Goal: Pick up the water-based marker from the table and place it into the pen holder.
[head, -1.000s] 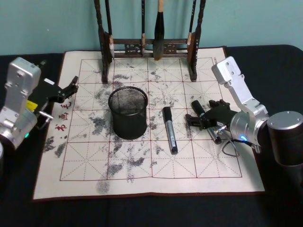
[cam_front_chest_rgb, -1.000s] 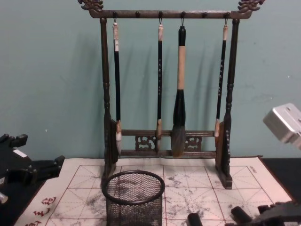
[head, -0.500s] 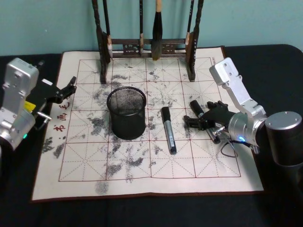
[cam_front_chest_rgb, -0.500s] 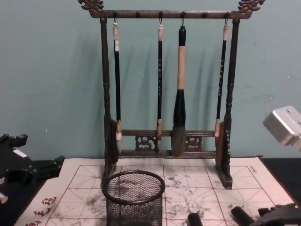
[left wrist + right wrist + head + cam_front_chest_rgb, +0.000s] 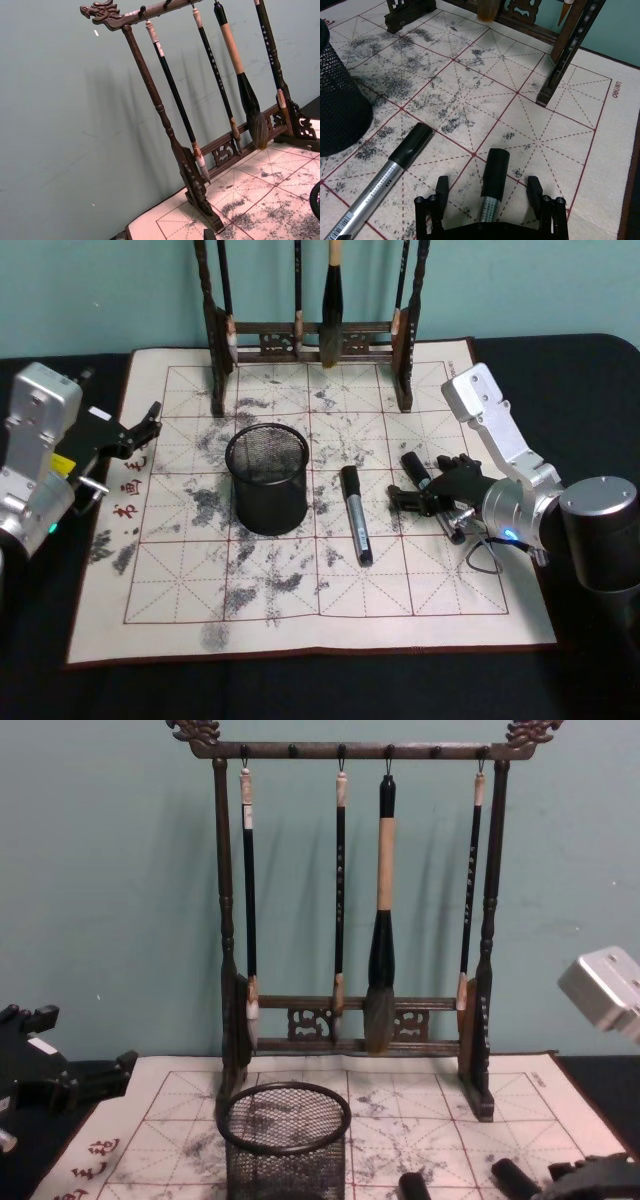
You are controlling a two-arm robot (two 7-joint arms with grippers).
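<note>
Right gripper (image 5: pixel 487 186), fingers spread, straddles the water-based marker (image 5: pixel 493 167) lying on the gridded mat (image 5: pixel 485 75) (neither finger touching it), right of the pen holder (image 5: pixel 267 480); left gripper (image 5: pixel 148 422) parked at the mat's left edge.

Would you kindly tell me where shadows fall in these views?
Chest view: the brush rack and brushes throw soft shadows leftward on the wall. Left wrist view: the same faint bands lie on the wall beside the rack. Head view: no hard shadow rings the pen holder.
</note>
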